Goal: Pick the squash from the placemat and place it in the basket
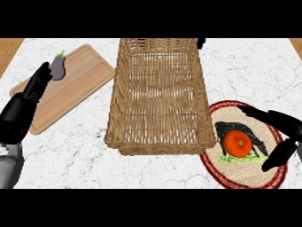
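An orange-red round squash [238,144] lies on the round woven placemat [241,170] with a red rim at the lower right. My right hand [287,128] is spread open around it, fingers arching over its far side and thumb near its right, apart from its surface. A long wicker basket [158,95] stands in the middle, just left of the placemat, with nothing inside. My left hand [29,95] rests open at the left over the cutting board, fingers straight.
A wooden cutting board [71,88] lies at the left with a small purple eggplant [59,67] at its far end, near my left fingertips. A dark object [201,42] shows behind the basket's far right corner. White marble counter surrounds everything.
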Controlling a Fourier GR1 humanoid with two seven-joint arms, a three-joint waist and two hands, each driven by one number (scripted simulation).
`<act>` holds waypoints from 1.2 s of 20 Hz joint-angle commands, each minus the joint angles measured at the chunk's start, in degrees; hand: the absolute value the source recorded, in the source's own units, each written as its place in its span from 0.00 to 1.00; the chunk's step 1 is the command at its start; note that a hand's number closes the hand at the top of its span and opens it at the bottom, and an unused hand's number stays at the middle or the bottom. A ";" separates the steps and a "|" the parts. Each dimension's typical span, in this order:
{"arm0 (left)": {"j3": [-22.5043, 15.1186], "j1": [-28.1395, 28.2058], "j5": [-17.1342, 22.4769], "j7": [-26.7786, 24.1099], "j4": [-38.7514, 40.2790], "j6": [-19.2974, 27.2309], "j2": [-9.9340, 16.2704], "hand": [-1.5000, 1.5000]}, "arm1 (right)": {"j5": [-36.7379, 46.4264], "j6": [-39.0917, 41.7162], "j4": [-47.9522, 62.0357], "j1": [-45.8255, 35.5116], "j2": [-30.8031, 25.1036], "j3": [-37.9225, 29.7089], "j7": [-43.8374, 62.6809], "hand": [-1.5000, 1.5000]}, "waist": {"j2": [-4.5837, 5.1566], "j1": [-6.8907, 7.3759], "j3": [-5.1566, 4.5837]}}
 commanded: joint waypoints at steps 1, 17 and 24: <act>0.27 -2.80 -1.63 3.58 -0.80 0.73 -2.07 0.50 | -0.79 1.51 -1.67 -1.11 1.99 -1.93 3.92 0.00 | -0.02 -0.08 -0.01; 3.72 0.12 -3.37 1.04 -1.42 -3.46 -3.55 0.50 | 7.74 -1.65 1.35 3.72 5.01 0.57 -2.22 0.00 | -0.02 -0.04 -0.01; 4.92 -1.24 -3.41 1.34 -0.63 -4.56 -2.62 0.50 | 6.41 -2.81 2.14 2.19 8.67 -0.74 -0.92 1.00 | -0.05 -0.17 -0.02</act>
